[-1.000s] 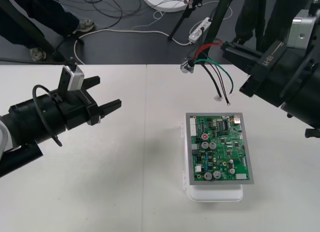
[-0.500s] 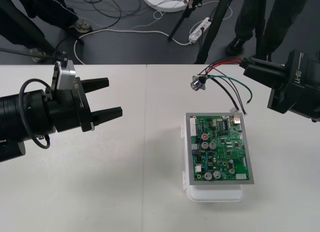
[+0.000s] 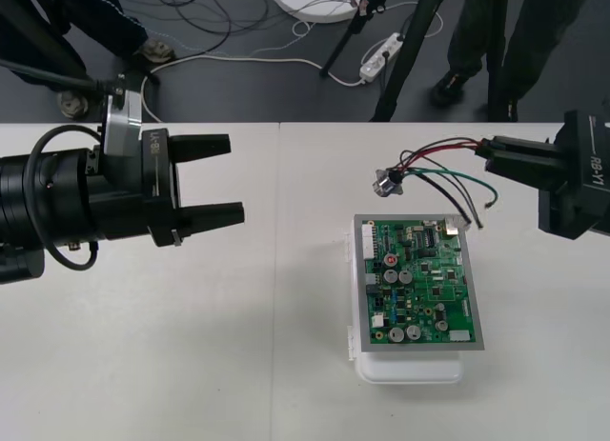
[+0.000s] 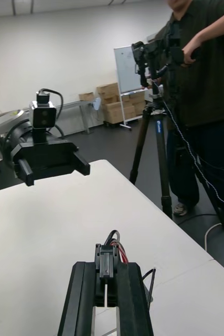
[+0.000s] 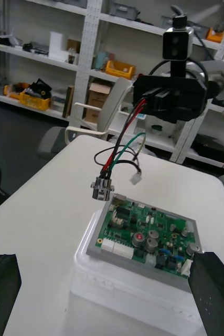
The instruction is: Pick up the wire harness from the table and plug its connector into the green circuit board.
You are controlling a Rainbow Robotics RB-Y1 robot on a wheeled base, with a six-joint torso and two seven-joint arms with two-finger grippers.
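Jaws of the left gripper (image 3: pixel 234 177) stand spread wide and hold nothing; those of the right gripper (image 3: pixel 488 158) are pressed together on the harness (image 3: pixel 434 165). Both hang above the table (image 3: pixel 238 355) with their tips facing each other, well apart. Between them, nearer the right tips and lower down, the board (image 3: pixel 419 279) lies flat on its white base (image 3: pixel 410 367). The wires (image 3: pixel 448 174) fan out from the right tips toward the left gripper, and the round metal socket (image 3: pixel 386 182) dangles at their free end, just off the board's far edge as the front view has it. The left wrist view adds height. There the socket (image 5: pixel 102 188) hangs in the air clear of the board (image 5: pixel 148 236), and a small pale connector (image 5: pixel 136 178) on a dark lead also hangs free above it, touching nothing. The left fingers (image 5: pixel 1 286) are set far apart, with the board ahead of them and the right gripper (image 5: pixel 164 102) beyond it. The right wrist view shows the grip itself. A small black plug (image 4: pixel 106 260) is pinched between the right fingers (image 4: pixel 83 304), red and black wires leave it, and the left gripper (image 4: pixel 53 167) is ahead and off to the left.
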